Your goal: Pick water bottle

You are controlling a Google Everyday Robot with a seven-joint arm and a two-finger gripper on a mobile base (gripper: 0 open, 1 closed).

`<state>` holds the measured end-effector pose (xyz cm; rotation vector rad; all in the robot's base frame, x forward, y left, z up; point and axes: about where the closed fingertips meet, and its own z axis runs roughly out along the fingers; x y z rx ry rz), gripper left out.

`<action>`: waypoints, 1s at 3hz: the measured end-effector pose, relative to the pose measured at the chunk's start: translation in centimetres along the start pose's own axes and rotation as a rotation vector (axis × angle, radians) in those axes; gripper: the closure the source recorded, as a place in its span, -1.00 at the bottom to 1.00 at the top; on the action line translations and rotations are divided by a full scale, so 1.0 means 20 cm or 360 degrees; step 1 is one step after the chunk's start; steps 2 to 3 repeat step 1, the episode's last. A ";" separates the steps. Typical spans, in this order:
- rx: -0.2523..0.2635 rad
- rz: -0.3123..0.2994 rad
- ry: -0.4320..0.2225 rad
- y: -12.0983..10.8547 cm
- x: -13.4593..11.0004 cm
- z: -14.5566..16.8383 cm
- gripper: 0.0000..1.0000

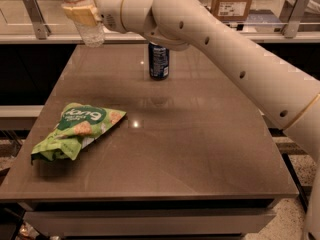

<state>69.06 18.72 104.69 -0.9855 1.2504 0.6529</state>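
Observation:
The water bottle (88, 30), clear ribbed plastic, hangs in the air at the top left above the table's far left corner; its cap is cut off by the top edge of the view. My gripper (80, 11) is shut on the bottle's middle, with its tan fingers (75, 14) wrapped around it. My cream arm reaches in from the right across the top of the view.
A dark blue soda can (159, 60) stands upright at the back middle of the brown table (200, 149). A green snack bag (75, 131) lies at the left. A counter with metal rail posts (35, 15) and a cardboard box (230, 1) runs behind the table.

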 end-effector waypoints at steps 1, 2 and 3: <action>0.0007 -0.0086 0.0005 -0.01 -0.12 -0.01 1.00; 0.0007 -0.0086 0.0005 -0.01 -0.12 -0.01 1.00; 0.0007 -0.0086 0.0005 -0.01 -0.12 -0.01 1.00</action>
